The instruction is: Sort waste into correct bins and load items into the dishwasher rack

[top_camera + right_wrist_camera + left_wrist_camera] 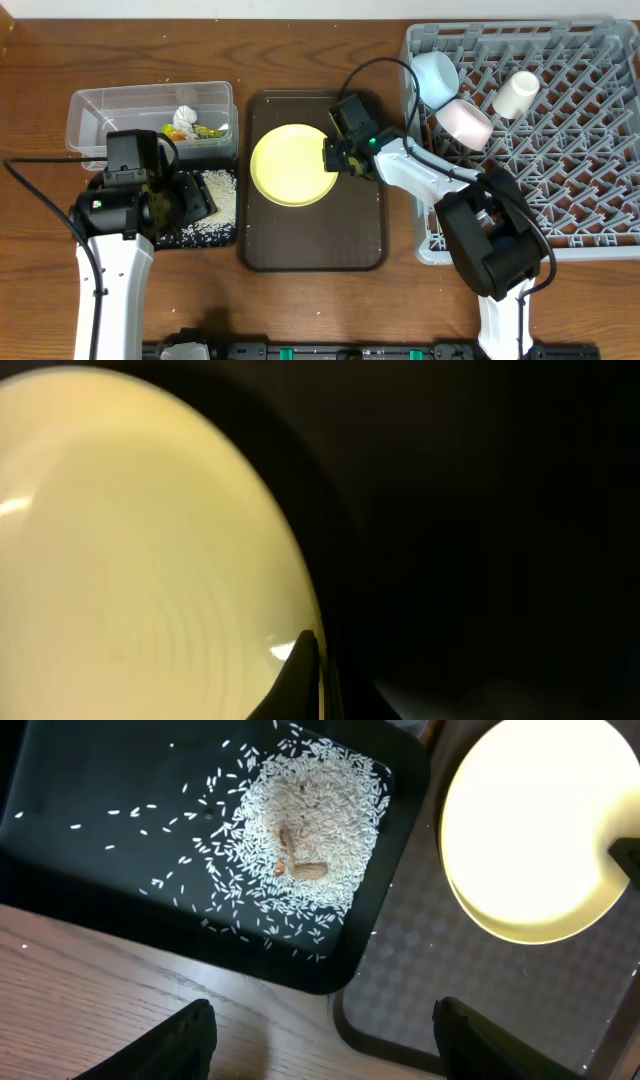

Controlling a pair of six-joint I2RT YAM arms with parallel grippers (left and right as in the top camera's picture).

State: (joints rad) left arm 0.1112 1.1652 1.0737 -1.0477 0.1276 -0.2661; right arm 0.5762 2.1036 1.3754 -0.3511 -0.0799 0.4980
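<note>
Plate (pixel 288 165) on the brown tray (pixel 310 250) — my right fingers (pixel 335 158) pinch its rim; my left fingers (pixel 193 196) hang wide over the rice (pixel 310 830) in the black tray (pixel 90 870).

Overhead camera: fixed high, facing straight down; from it I see the whole table. Left wrist camera: moderate height, looking down past the left gripper (pixel 330 1035), with the black tray (pixel 90 780) ahead-left of the jaws and the yellow plate (pixel 535 830) ahead-right. Right wrist camera: very close, the plate's rim meeting the right gripper (pixel 318 682) at the jaws, surroundings dark. All three views share the plate.
</note>
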